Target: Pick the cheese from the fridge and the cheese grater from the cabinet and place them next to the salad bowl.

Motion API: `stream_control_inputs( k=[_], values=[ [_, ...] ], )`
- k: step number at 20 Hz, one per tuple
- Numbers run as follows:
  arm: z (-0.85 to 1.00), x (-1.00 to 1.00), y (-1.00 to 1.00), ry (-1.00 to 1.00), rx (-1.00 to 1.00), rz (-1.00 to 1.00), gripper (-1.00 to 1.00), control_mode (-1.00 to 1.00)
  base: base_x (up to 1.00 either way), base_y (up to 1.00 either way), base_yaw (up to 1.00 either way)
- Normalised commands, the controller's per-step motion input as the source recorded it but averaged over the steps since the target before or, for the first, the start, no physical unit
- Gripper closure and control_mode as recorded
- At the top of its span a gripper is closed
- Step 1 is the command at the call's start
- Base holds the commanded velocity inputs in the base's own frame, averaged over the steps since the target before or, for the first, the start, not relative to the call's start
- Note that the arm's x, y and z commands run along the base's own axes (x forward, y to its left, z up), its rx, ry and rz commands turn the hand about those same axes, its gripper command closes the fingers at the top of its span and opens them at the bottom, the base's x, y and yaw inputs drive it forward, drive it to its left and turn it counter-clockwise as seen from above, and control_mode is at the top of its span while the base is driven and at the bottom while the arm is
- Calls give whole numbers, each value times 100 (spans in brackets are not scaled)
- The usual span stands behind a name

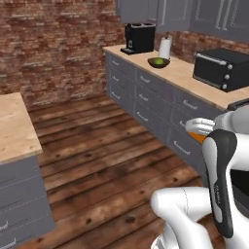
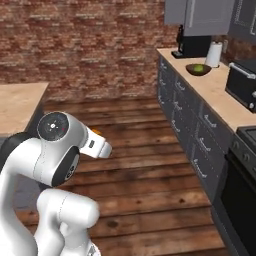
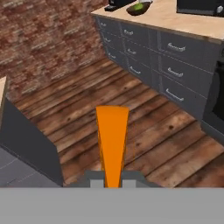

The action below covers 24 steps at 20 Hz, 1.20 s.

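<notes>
In the left base view, a wooden island top (image 1: 14, 126) is seen at the left edge, well apart from the long counter (image 1: 182, 73) that runs along the right side above grey drawers (image 1: 146, 97). On that counter, taken as the landmark, a black coffee machine (image 1: 139, 37) is set at the far end, a white paper roll (image 1: 165, 47) stands just beside it, the salad bowl (image 1: 158, 62) with its green lump is placed in front of the roll near the counter's front edge, and a black toaster oven (image 1: 221, 68) sits nearer the camera. The gripper (image 1: 198, 132) is glimpsed in front of the drawers, below counter height, with a sliver of the orange cheese (image 1: 197, 136) showing under the white hand. In the right base view the same counter is seen from the other side: the salad bowl (image 2: 198, 69) lies between the coffee machine (image 2: 192, 46) and the toaster oven (image 2: 242, 82), and a dark stove front (image 2: 240, 195) is added at the counter's near end; of the cheese (image 2: 96, 132) only an orange speck is shown behind the wrist. The hand view supplies what the others lack: the cheese (image 3: 113, 140) is shown as a tall orange wedge pinched between the two fingertips of the gripper (image 3: 113, 180), held over the plank floor (image 3: 131, 113), well apart from the counter, where the salad bowl (image 3: 138, 8) is seen at the top.
</notes>
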Motion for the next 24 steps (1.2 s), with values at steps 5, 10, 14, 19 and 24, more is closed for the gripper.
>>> stream_control_inputs(
  k=[5,10,14,19,24],
  values=[
    [0,0,0,0,0,0,100,100,91,9,0],
    [0,0,0,0,0,0,100,100,92,7,0],
    [0,0,0,0,0,0,100,100,92,7,0],
    [0,0,0,0,0,0,100,100,93,6,0],
    [0,0,0,0,0,0,100,100,94,2,3]
  ],
)
